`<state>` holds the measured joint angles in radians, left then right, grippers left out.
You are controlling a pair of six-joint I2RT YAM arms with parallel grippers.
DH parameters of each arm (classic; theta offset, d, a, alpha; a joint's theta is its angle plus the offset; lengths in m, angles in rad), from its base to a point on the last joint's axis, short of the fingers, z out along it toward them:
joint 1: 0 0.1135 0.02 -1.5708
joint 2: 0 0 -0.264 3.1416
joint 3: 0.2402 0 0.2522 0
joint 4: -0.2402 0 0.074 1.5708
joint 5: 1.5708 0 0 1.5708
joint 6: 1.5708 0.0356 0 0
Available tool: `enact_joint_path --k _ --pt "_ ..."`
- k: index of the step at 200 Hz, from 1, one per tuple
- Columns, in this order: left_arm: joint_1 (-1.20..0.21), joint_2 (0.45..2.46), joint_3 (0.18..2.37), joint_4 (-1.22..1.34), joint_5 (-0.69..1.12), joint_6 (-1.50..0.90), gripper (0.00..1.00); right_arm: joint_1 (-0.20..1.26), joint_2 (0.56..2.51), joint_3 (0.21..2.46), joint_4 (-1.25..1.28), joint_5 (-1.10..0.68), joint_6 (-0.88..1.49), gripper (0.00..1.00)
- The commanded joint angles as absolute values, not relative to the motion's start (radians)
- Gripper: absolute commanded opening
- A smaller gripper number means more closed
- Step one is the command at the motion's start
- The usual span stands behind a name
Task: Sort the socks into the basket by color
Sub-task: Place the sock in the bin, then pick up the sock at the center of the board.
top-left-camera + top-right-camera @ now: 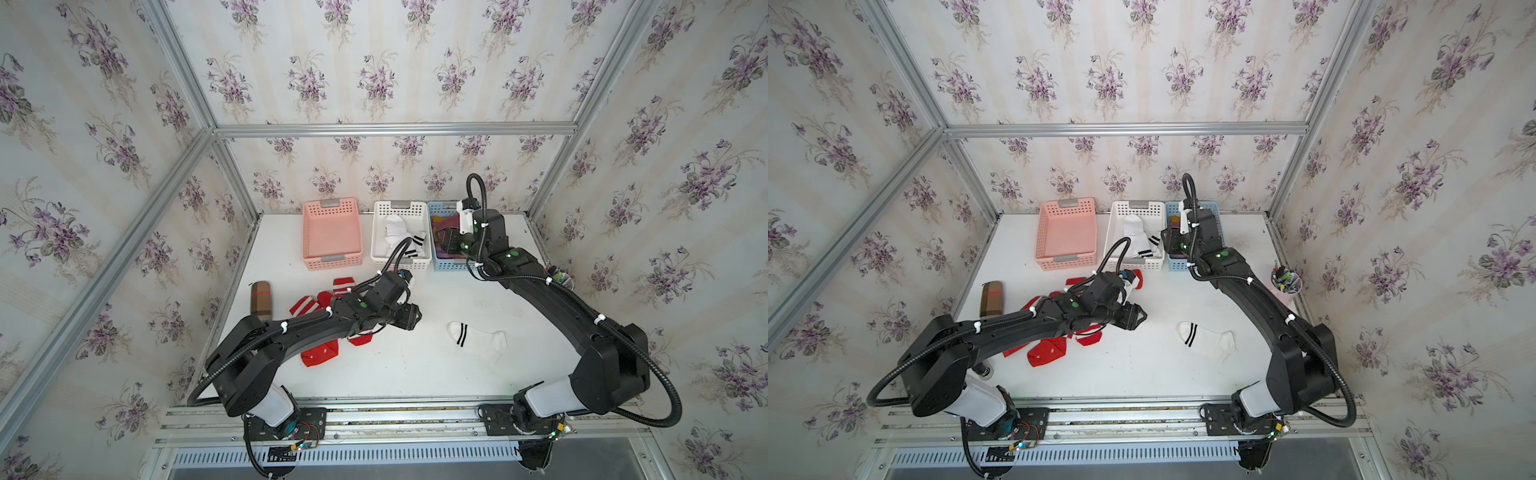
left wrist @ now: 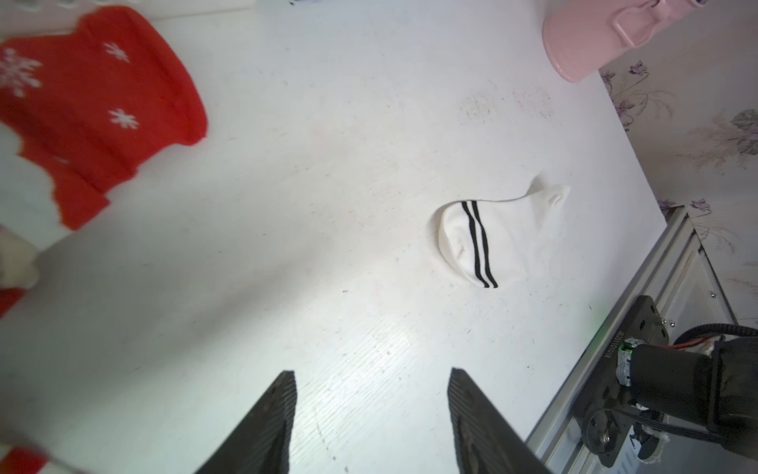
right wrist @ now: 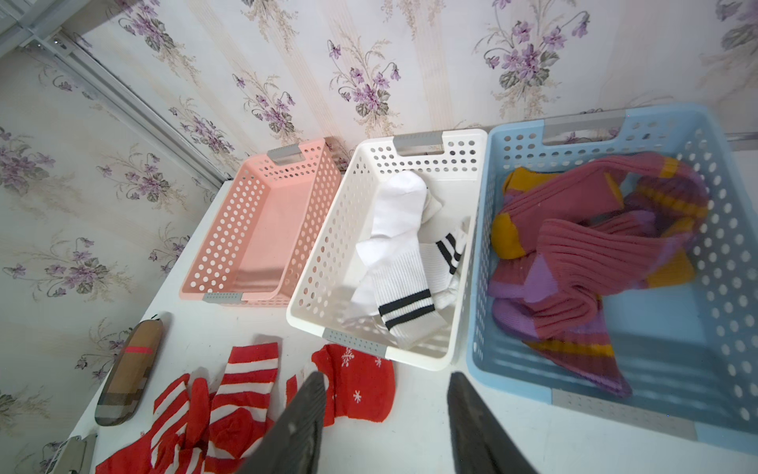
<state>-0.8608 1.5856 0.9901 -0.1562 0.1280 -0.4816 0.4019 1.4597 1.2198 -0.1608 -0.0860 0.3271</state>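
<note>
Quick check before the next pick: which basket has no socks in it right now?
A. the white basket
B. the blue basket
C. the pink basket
C: the pink basket shows only its bare floor, while the white basket holds white socks with black bands and the blue basket holds maroon-purple socks.

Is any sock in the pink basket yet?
No, the pink basket shows a bare floor; the red socks lie outside it.
</note>
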Motion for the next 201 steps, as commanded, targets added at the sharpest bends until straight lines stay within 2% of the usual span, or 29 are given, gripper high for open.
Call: enact_joint_path --k 1,73,160,164,201 --pt "-0.891 1.636 1.003 -0.043 0.100 -0.540 0.61 0.395 1.434 1.198 -0.142 -0.047 0.370 0.51" --pt "-1.003 1.841 1.043 0.149 0.010 -0.687 0.59 0.375 1.374 1.135 -0.124 -0.047 0.424 0.51" --pt "-1.095 1.995 1.171 0.123 -0.101 -0.715 0.56 0.353 1.293 1.080 -0.132 -0.033 0.432 0.52" --pt "-1.095 1.996 1.172 0.123 -0.107 -0.713 0.51 0.352 1.288 1.076 -0.133 -0.032 0.431 0.52" --pt "-1.106 2.027 1.201 0.106 -0.135 -0.705 0.39 0.331 1.253 1.050 -0.138 -0.035 0.432 0.52"
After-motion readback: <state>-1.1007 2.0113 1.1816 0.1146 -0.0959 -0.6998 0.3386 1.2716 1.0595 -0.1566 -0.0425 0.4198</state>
